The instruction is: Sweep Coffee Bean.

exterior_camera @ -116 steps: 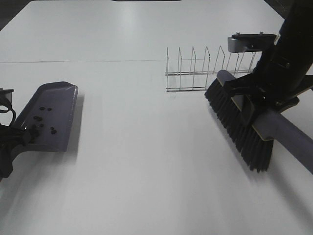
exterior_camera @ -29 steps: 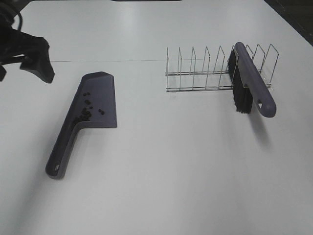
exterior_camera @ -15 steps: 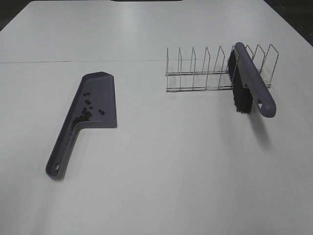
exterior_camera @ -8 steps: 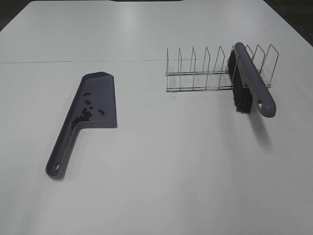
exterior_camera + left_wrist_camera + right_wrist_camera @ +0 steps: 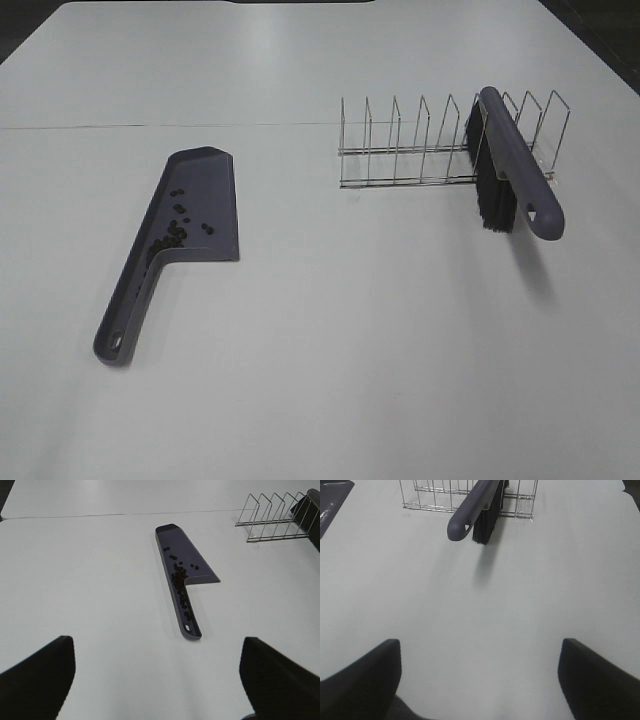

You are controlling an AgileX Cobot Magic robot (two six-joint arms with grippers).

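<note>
A purple-grey dustpan (image 5: pixel 215 190) lies flat on the white table at the left, handle toward the near edge. The coffee beans (image 5: pixel 176 228) rest inside it, most gathered where the pan meets the handle. From the left wrist view the dustpan (image 5: pixel 185 550) and its beans (image 5: pixel 179 577) lie well ahead of my left gripper (image 5: pixel 157 680), which is open and empty. The matching brush (image 5: pixel 515 170) sits across the wire rack (image 5: pixel 400 140), bristles down. My right gripper (image 5: pixel 480 680) is open and empty, well back from the brush (image 5: pixel 475 502). Neither arm shows in the exterior view.
The wire rack (image 5: pixel 427 495) stands at the back right, with the brush handle overhanging its front. A faint seam (image 5: pixel 150 126) crosses the table behind the dustpan. The dustpan's corner (image 5: pixel 332 500) shows at the edge of the right wrist view.
The right gripper has let go of the brush, which is now in the rack, and the left of the dustpan, now on the table. Both arms have left the exterior view. Nothing has moved over the last second.
</note>
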